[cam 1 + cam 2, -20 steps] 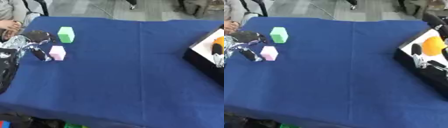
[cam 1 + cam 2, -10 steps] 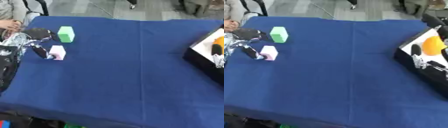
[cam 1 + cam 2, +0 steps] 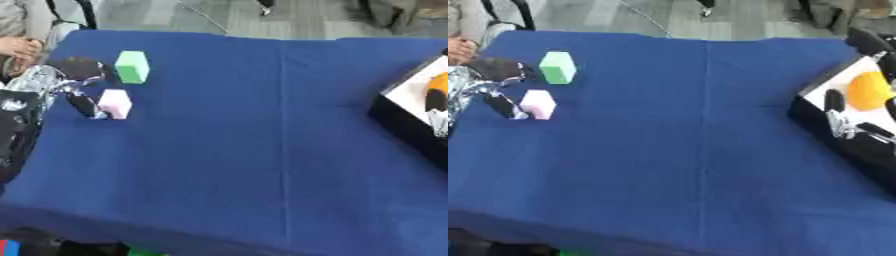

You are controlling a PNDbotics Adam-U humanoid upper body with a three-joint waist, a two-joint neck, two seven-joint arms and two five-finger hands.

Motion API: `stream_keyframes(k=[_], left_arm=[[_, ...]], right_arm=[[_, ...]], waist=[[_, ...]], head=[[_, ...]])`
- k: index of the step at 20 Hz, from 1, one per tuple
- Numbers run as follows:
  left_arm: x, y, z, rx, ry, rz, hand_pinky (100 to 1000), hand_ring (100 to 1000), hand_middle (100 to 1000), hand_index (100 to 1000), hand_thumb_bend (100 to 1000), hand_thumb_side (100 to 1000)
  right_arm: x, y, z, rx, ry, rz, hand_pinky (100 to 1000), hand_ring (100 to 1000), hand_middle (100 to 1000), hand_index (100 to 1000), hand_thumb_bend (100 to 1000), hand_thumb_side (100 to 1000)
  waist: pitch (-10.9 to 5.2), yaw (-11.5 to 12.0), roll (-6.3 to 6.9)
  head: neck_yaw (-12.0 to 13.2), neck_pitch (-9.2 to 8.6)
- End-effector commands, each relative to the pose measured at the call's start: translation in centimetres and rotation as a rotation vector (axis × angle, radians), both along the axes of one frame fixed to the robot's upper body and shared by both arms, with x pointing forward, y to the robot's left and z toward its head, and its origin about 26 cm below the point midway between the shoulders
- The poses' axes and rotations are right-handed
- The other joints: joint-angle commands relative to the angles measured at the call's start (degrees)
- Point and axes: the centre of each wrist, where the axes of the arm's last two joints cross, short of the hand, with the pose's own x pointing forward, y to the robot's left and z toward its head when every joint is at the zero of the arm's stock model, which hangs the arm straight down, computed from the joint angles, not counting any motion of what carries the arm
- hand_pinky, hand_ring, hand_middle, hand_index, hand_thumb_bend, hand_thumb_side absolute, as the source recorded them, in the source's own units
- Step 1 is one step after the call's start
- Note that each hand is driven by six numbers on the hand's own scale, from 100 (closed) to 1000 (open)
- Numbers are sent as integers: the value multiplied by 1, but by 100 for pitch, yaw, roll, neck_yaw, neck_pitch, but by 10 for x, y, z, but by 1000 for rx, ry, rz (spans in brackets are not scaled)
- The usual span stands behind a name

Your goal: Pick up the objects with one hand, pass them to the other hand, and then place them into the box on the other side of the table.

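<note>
While the blue cloth-covered counter fills most of both views, the action sits at its far left edge. The left hand comes in there, black and silver, its fingers spread apart around the near-left side of a pink block; one dark finger lies just beside the block's left face, and I cannot tell whether it touches. The fingers are not closed on the block, which rests flat on the cloth.

Two blocks lie on the counter in all (one pink, one green). The green block stands just beyond the pink one, slightly farther right, apart from it and near the upper fingers of the left hand.

Across the wide bare middle of the cloth, one black box with a white inside sits at the right edge. One orange round object lies in it. The right hand shows over the box (only dark and silver fingers are visible), and its fingers look bent and relaxed, holding nothing.
</note>
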Motion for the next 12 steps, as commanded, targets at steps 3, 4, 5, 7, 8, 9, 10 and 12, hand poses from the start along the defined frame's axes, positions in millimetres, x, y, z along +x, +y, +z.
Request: stream_keyframes(k=[3, 4, 5, 7, 8, 9, 10, 12], left_arm=[[0, 6, 12, 23, -22, 14, 769, 685, 693, 780, 462, 384], [0, 7, 12, 23, -22, 14, 769, 685, 693, 780, 462, 384], [0, 7, 12, 22, -23, 14, 748, 629, 622, 718, 362, 356], [0, 8, 14, 6, -42, 11, 737, 605, 598, 689, 334, 345], [-1, 8, 16, 0, -53, 7, 735, 598, 588, 680, 321, 336], [-1, 8, 18, -9, -63, 1, 734, 594, 583, 674, 309, 331], [0, 7, 20, -18, -75, -10, 729, 583, 569, 660, 287, 320], [0, 5, 25, -39, -96, -32, 720, 567, 554, 644, 258, 307]], right_arm=[[-2, 2, 9, 2, -30, 8, 834, 789, 804, 966, 100, 100], [-2, 2, 9, 2, -30, 8, 834, 789, 804, 966, 100, 100], [-2, 2, 9, 2, -30, 7, 832, 786, 802, 967, 100, 100], [-2, 1, 9, 4, -27, -3, 832, 785, 802, 967, 100, 100], [-3, 1, 9, 4, -26, -5, 832, 785, 801, 967, 100, 100], [-3, 1, 8, 4, -26, -7, 832, 785, 801, 967, 100, 100], [-3, 1, 8, 4, -26, -8, 832, 785, 801, 968, 100, 100], [-3, 2, 8, 3, -24, -7, 831, 784, 800, 967, 100, 100]], waist=[[-58, 2, -3], [-57, 2, -3], [-58, 3, -2], [-61, 9, 5], [-63, 12, 8], [-65, 16, 12], [-69, 23, 17], [-76, 36, 28]], head=[[36, -15], [36, -15], [36, -15], [33, -15], [32, -15], [29, -15], [24, -15], [16, -15]])
